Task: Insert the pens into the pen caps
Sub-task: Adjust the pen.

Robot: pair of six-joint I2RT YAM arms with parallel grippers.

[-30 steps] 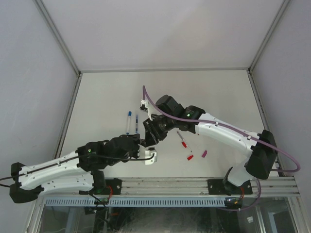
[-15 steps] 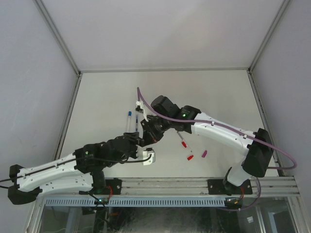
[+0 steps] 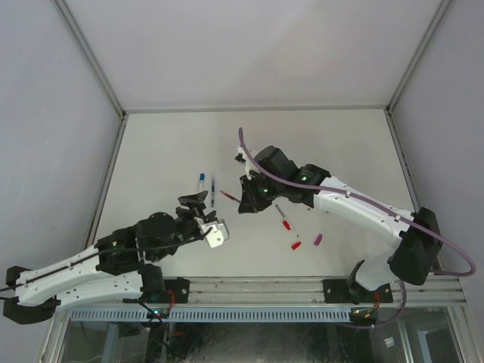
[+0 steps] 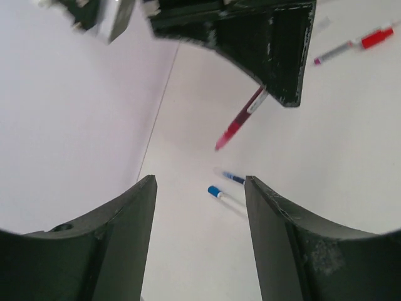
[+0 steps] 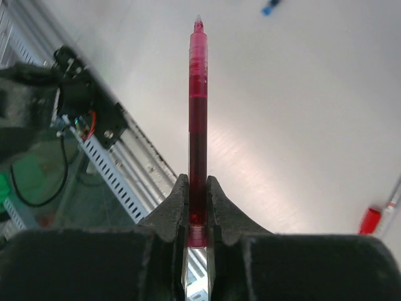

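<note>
The left pincer (image 4: 199, 182) hangs spread and empty, lower left of centre in the top view. Just up and right of it, two blue-ended pens (image 3: 201, 185) lie on the counter (image 3: 166, 144), their long axes running up the frame. Further right, the right pincer (image 5: 198, 183) is clamped on the rear end of a magenta pen (image 5: 198, 113), axis nearly level, tip leftward. I judge it light, stiff and slick; held so far back, it may pivot. A red cap (image 3: 296, 244) and a magenta cap (image 3: 318, 240) lie lower right.
</note>
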